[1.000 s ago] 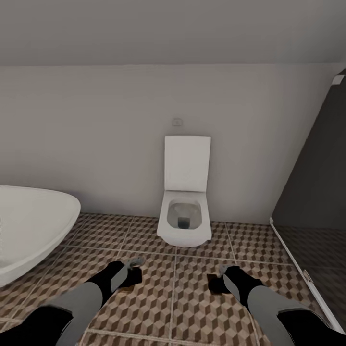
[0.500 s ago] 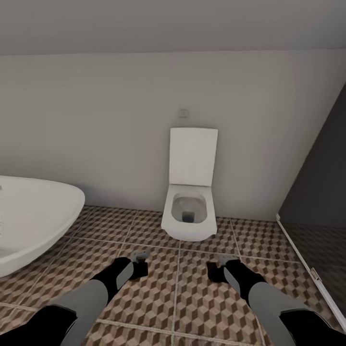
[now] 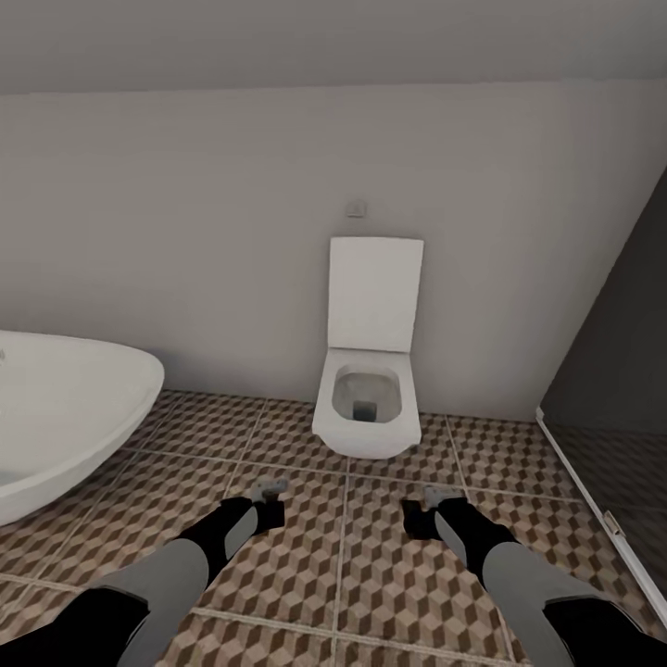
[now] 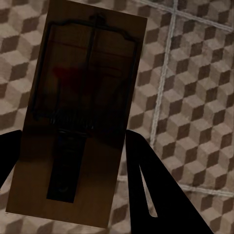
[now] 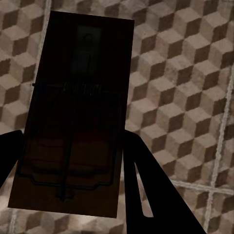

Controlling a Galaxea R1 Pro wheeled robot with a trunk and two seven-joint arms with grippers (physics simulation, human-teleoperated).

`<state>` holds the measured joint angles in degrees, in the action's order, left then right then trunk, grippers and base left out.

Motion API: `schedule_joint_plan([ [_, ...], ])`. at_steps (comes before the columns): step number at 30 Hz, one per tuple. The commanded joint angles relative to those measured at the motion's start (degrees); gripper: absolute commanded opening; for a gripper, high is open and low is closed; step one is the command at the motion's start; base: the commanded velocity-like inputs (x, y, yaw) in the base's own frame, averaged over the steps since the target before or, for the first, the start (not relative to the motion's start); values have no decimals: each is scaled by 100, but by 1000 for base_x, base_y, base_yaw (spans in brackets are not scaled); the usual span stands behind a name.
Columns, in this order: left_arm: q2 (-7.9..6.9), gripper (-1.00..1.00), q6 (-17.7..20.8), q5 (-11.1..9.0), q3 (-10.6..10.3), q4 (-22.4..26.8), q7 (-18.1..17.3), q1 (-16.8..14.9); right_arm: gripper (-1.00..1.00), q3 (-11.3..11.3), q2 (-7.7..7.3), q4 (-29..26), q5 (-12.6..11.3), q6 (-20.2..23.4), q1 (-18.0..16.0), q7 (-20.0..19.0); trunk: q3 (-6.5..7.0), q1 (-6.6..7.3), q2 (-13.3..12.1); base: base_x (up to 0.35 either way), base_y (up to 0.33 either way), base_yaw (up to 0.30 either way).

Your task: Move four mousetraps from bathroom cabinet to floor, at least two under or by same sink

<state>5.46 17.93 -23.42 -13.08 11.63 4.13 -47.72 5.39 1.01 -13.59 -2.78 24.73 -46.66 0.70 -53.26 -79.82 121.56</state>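
Observation:
My left gripper hangs low over the bathroom floor and is shut on a brown wooden mousetrap. In the left wrist view the black fingers clamp the board's long edges around the left gripper. My right gripper hangs at the same height, shut on a second mousetrap. That board is gripped the same way in the right gripper between dark fingers. Cube-pattern tiles lie below both traps. The cabinet and the bathroom sink are out of view.
A white wall-hung toilet with its lid up stands straight ahead against the wall. A white oval bathtub fills the left side. A dark glass shower screen with a floor rail closes the right.
The whole head picture has shifted a little, so the camera has moved. Both grippers stay shut on their mousetraps, held as before.

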Motion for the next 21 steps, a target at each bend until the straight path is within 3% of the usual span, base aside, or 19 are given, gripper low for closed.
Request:
schedule_joint_plan([
  [1,0,-100,20,-40,-46,12,40,-1,-100,43,-5,-12,-48,34,-1,1,-6,1,2,0,0,-41],
  [14,-4,-100,22,-32,-39,6,51,-1,-100,33,-13,-12,-48,48,-1,8,-57,1,2,0,0,-163],
  [21,-7,-100,18,-31,-37,6,52,-1,-100,33,-23,-12,-48,49,-1,9,-66,1,2,98,19,-54],
])
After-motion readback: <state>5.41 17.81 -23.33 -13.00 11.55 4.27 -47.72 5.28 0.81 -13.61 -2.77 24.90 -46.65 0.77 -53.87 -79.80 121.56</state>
